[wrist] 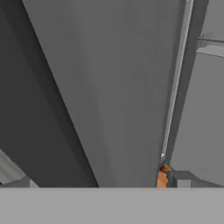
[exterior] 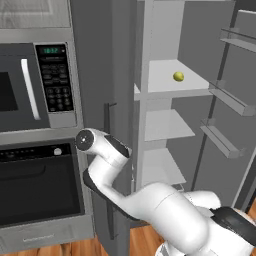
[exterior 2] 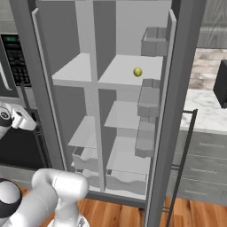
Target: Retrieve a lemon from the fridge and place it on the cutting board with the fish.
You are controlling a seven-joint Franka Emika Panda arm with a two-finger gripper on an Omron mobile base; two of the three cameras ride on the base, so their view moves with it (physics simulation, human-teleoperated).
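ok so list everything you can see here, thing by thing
lemon: one, yellow-green, on an upper fridge shelf, right compartment
fridge: one, dark grey, door open, pale grey shelves inside
door bins: several, grey, on the open door's inner side
microwave: one, black front, left of fridge
oven: one, black front, below microwave
counter: one, pale marbled, right of fridge
floor: wood, orange-brown
arm: one, white with dark joints, low before the fridge
jaws: open, fingertips dark, near a grey panel

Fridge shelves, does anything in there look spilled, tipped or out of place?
Nothing stands out. The fridge stands open, its shelves sit level, and the lemon rests alone on an upper shelf, no spills or damage visible.
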